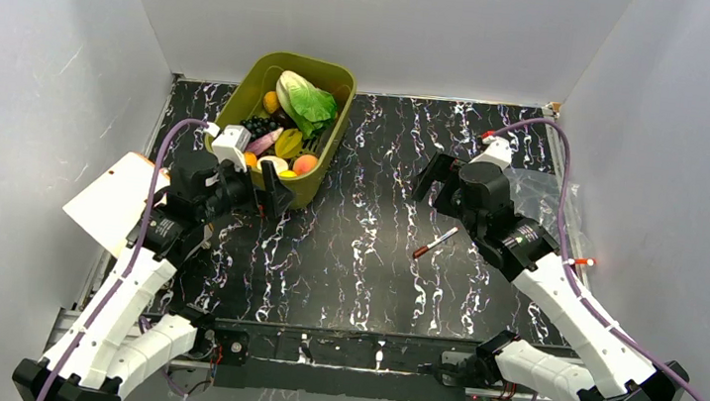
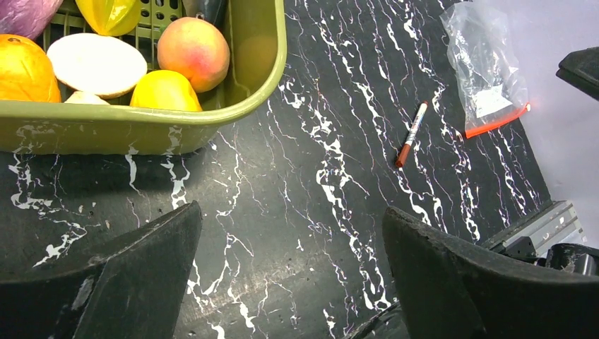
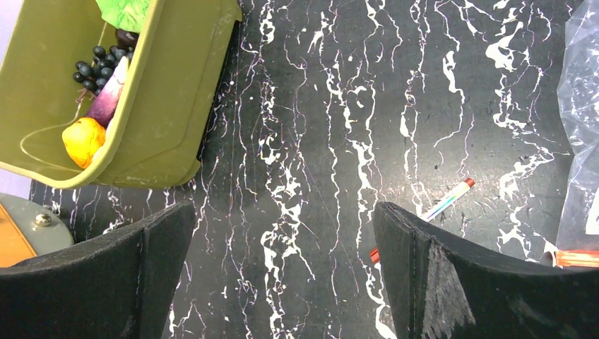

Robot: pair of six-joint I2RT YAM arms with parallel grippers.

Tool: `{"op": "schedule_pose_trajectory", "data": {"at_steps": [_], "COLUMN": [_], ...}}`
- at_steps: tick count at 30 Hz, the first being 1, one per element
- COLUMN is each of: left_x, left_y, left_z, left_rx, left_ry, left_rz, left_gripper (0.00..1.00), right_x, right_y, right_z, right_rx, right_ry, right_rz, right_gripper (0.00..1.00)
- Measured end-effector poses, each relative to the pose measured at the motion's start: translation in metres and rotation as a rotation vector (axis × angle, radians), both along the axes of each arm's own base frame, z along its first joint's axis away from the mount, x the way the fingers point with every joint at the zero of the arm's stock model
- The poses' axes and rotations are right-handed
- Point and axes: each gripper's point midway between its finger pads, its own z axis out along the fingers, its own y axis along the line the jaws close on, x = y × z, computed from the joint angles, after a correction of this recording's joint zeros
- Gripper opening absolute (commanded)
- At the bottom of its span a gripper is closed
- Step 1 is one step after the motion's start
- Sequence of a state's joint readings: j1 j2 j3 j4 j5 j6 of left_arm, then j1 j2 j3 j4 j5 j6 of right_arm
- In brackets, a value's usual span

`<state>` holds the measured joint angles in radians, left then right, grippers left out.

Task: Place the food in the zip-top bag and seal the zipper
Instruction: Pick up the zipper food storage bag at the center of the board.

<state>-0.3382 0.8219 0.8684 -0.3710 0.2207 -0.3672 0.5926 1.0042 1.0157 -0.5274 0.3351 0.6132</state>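
Left wrist view: zip-top bag [image 2: 486, 67], clear, limp, likely slippery, flat at right of table [image 2: 297, 183], best pinched near zipper [image 2: 498, 121]; food [image 2: 192, 49] likely light, rigid, in bin [image 2: 141, 128]; left hand [image 2: 293, 254], right hand [image 3: 282, 254] open, empty.

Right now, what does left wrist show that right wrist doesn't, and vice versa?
Left wrist only: most of the zip-top bag lying flat, with its zipper visible end to end, plus a peach-coloured fruit and a white half piece in the bin.
Right wrist only: black grapes, a green cabbage leaf and a grey disc at lower left. It catches just an edge of the bag.
Both: the olive-green bin, the red-and-white stick and the marbled table.
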Motion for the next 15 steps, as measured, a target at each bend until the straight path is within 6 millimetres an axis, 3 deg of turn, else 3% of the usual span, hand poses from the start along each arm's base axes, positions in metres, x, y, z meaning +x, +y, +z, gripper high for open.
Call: {"op": "schedule_pose_trajectory", "data": {"at_steps": [9,15], "left_x": [-0.001,-0.002], "left_y": [0.002,0.002], "left_z": [0.000,-0.011], "left_rx": [0.015,0.018], "left_ry": [-0.010,0.008], "left_rz": [-0.004,-0.004], "left_gripper": [0.98,0.98], "right_x": [0.001,0.008], "right_y": [0.000,0.004], "right_z": [-0.001,-0.015], "right_rx": [0.004,-0.012], "right_ry": [0.003,0.041], "right_rz": [-0.012,-0.021], "right_gripper": [0.98,0.98]}}
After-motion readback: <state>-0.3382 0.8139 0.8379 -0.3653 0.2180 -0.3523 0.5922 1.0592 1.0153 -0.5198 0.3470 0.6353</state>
